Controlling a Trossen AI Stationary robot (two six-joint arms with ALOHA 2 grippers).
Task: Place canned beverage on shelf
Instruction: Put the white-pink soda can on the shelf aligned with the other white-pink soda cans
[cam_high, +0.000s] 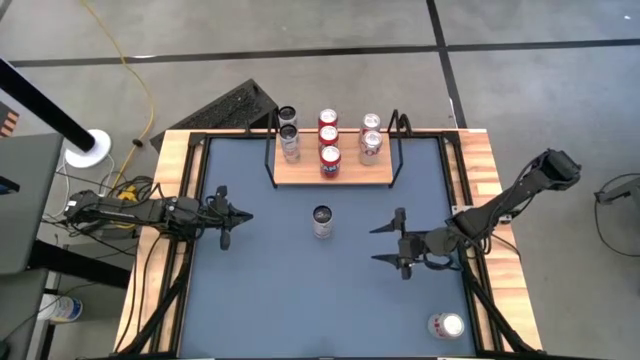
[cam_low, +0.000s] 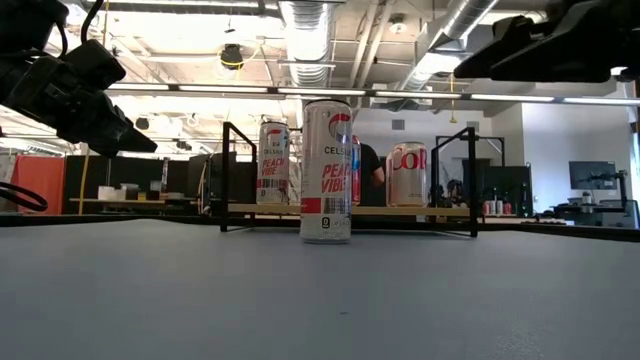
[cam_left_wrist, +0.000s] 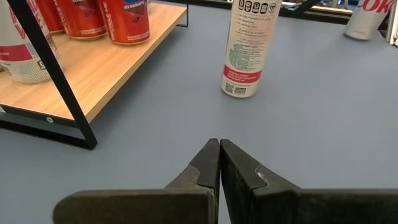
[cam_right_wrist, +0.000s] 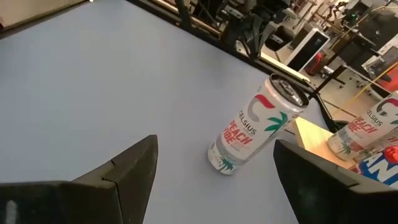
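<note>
- A tall white Celsius can (cam_high: 322, 221) stands upright near the middle of the blue surface (cam_high: 300, 300), free of both arms; the low view shows its "Peach Vibe" label (cam_low: 327, 172) facing the camera; it appears again in the left wrist view (cam_left_wrist: 247, 46) and the right wrist view (cam_right_wrist: 256, 124).
- The shelf (cam_high: 333, 168), a light-wood board on a black wire frame, sits at 12 o'clock from that can, near the far edge of the surface, apart from it; it already carries a column of slim white cans (cam_high: 290, 143) on its left, red cans (cam_high: 329, 158) in the middle and silver cans (cam_high: 370, 145) on its right.
- The left end effector (cam_high: 226, 212) hovers at 9 o'clock from the standing can, well apart from it; its fingers (cam_left_wrist: 208, 163) are pressed together, holding nothing.
- The right end effector (cam_high: 392, 243) sits at about 4 o'clock from the can, near it but not touching; its fingers (cam_right_wrist: 134, 165) are spread wide, with the can framed between them farther off.
- One more can (cam_high: 447, 326) rests alone on the surface at 5 o'clock, near the front right corner; whether it stands or lies cannot be told.
</note>
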